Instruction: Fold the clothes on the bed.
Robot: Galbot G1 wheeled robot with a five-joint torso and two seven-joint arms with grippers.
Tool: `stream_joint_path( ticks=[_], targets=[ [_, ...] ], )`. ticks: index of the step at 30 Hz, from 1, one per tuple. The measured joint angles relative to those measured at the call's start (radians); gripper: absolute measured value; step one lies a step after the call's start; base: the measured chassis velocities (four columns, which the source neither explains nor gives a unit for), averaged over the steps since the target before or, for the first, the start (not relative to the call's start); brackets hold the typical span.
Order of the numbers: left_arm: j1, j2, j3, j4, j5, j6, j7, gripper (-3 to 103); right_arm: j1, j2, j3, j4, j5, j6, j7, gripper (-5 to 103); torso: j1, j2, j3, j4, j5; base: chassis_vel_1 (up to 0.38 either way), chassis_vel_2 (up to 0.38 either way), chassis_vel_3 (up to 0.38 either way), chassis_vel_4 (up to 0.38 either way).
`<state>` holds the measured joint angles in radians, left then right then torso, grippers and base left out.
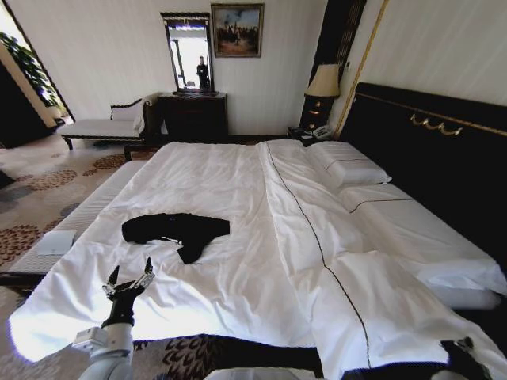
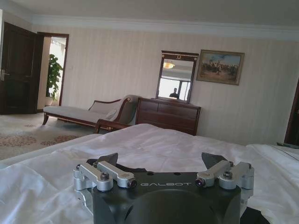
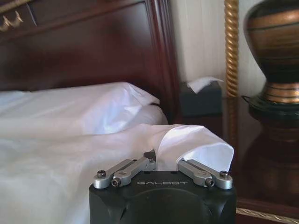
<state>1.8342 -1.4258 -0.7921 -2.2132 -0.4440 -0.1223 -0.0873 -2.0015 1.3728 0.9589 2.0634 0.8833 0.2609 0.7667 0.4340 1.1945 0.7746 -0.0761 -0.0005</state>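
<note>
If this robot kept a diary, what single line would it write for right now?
left hand: open, over duvet short of T-shirt | right hand: on white duvet corner | T-shirt: bunched on bed

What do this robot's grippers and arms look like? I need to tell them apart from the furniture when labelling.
The left gripper has a black body marked GALBOT in pale letters, silver metal linkages with bolts, and dark fingertips. Seen from the head camera, it sits on a black wrist above a pale grey arm segment. The right gripper has the same black body, GALBOT lettering and silver linkages.
</note>
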Motion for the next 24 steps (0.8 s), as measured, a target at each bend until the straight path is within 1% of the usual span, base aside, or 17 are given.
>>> stream_joint_path(
  ticks=[1,3,4,5,8,9,11,12,14,17,18,20,21,22,23,24],
  targets=[
    [0.0,0.0,0.0,0.0,0.0,0.0,0.0,100,0.0,0.0,0.0,0.0,0.0,0.0,0.0,1,0.0,0.0,0.0,0.0,0.0,0.0,0.0,0.0,0.0],
    [0.005,0.0,-0.004,0.0,0.0,-0.003,-0.001,100,0.009,-0.005,-0.012,-0.077,-0.006,0.007,0.001,1,0.0,0.0,0.0,0.0003,0.0001,0.0,0.0,0.0,0.0],
    [0.008,0.0,-0.006,0.0,0.0,-0.005,-0.001,100,0.015,-0.007,-0.016,-0.108,-0.01,0.01,0.003,1,0.0,0.0,0.0,0.0001,0.0,0.0,0.0,0.0,0.0],
    [0.01,0.0,-0.006,0.0,-0.001,-0.006,-0.003,100,0.026,-0.01,-0.026,-0.157,-0.019,0.016,0.003,1,0.0,0.0,0.0,-0.0008,-0.0003,0.0,0.0,0.0,0.0],
    [0.014,-0.001,-0.007,-0.001,-0.001,-0.009,-0.003,100,0.045,-0.015,-0.039,-0.209,-0.032,0.023,0.003,1,0.0,0.0,0.0,-0.0004,-0.0001,0.0,0.0,0.0,0.0],
    [0.017,-0.002,-0.007,-0.004,0.0,-0.01,-0.003,100,0.067,-0.018,-0.056,-0.266,-0.05,0.031,-0.001,1,0.0,0.0,0.0,0.0,-0.0001,0.0,0.0,0.0,0.0],
    [0.019,-0.003,-0.007,-0.007,0.001,-0.01,-0.003,100,0.091,-0.019,-0.075,-0.315,-0.064,0.037,-0.005,1,0.0,0.0,0.0,0.0,-0.0002,0.0,0.0,0.0,0.0],
    [0.019,-0.003,-0.007,-0.007,0.001,-0.01,-0.003,100,0.091,-0.019,-0.075,-0.315,-0.064,0.037,-0.005,1,0.0,0.0,0.0,0.0,-0.0002,0.0,0.0,0.0,0.0],
    [0.019,-0.005,-0.003,-0.008,0.007,-0.011,-0.003,100,0.117,-0.016,-0.098,-0.355,-0.081,0.038,-0.007,1,0.0,0.0,0.0,-0.0008,-0.0004,0.0,0.0,0.0,0.0],
    [0.015,-0.009,0.008,-0.008,0.017,-0.01,-0.003,100,0.144,-0.01,-0.124,-0.4,-0.125,0.038,0.003,1,0.0,0.0,0.0,-0.0009,-0.0004,0.0,0.0,0.0,0.0],
    [0.015,-0.009,0.008,-0.008,0.017,-0.01,-0.003,100,0.144,-0.01,-0.124,-0.4,-0.125,0.038,0.003,1,0.0,0.0,0.0,-0.0009,-0.0004,0.0,0.0,0.0,0.0],
    [0.011,-0.012,0.017,-0.008,0.024,-0.008,-0.003,100,0.153,-0.007,-0.131,-0.408,-0.154,0.035,0.024,1,0.0,0.0,0.0,-0.0008,-0.0004,0.0,0.0,0.0,0.0],
    [0.009,-0.013,0.019,-0.008,0.026,-0.006,-0.003,100,0.155,-0.007,-0.132,-0.406,-0.166,0.026,0.04,-2,0.0,0.0,0.0,-0.0007,-0.0004,0.0,0.0,0.0,0.0],
    [0.007,-0.013,0.021,-0.007,0.028,-0.005,-0.003,100,0.155,-0.007,-0.132,-0.403,-0.176,0.017,0.058,3,0.0,0.0,0.0,-0.0008,-0.0004,0.0,0.0,0.0,0.0],
    [0.007,-0.014,0.022,-0.007,0.029,-0.004,-0.003,100,0.154,-0.007,-0.13,-0.403,-0.181,0.011,0.07,3,0.0,0.0,0.0,-0.0013,-0.0004,0.0,0.0,0.0,0.0],
    [0.007,-0.014,0.022,-0.007,0.029,-0.004,-0.003,100,0.154,-0.007,-0.13,-0.403,-0.181,0.011,0.07,3,0.0,0.0,0.0,-0.0013,-0.0004,0.0,0.0,0.0,0.0]
  ],
)
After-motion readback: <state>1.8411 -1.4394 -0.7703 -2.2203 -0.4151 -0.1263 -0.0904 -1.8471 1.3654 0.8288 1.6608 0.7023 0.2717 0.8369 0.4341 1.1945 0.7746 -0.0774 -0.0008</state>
